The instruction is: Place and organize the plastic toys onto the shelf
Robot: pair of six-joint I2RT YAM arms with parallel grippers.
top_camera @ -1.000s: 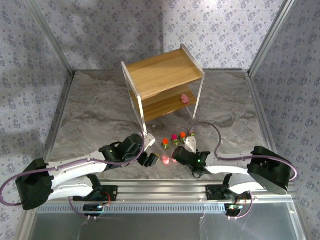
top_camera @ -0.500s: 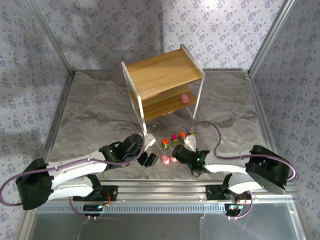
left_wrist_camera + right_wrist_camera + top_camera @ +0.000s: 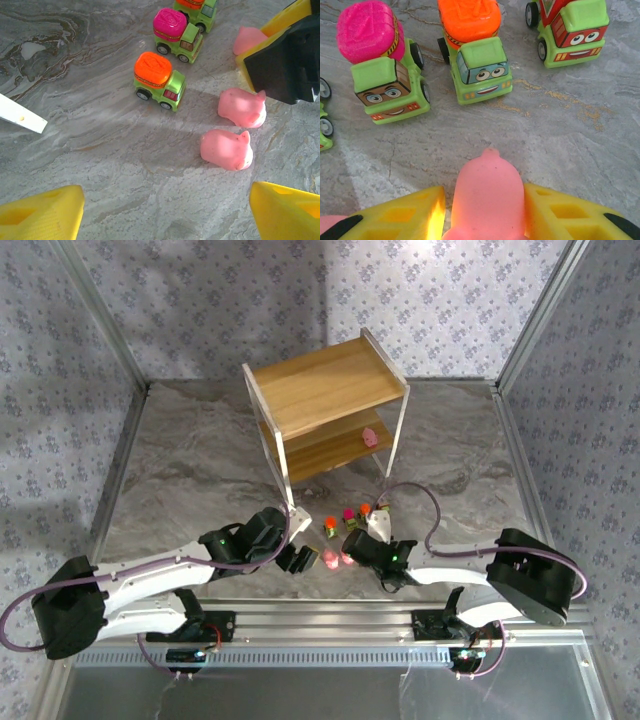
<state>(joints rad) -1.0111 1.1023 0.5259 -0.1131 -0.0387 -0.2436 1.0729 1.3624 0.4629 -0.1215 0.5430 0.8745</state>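
The left gripper (image 3: 166,200) is holding its yellow jaws wide apart near two smooth, rounded pink figures (image 3: 227,149) on the marbled tabletop (image 3: 100,150), while the right gripper (image 3: 482,200) is closing around a third pink figure (image 3: 487,187). Beyond, four glossy green trucks (image 3: 477,70) are standing in a row. Farthest, a fourth figure (image 3: 372,436) is lying on the lower tier of the wooden shelf (image 3: 325,390).

Shelf (image 3: 325,400) at far centre of table (image 3: 180,470). One figure (image 3: 371,436) on its lower tier, right end. Row of trucks (image 3: 349,518) on table just before shelf's front legs. Nearer, two figures (image 3: 226,149) side by side. Third figure (image 3: 487,195) sits between right hand (image 3: 350,550) fingers. Left hand (image 3: 297,560) just left of the pair.
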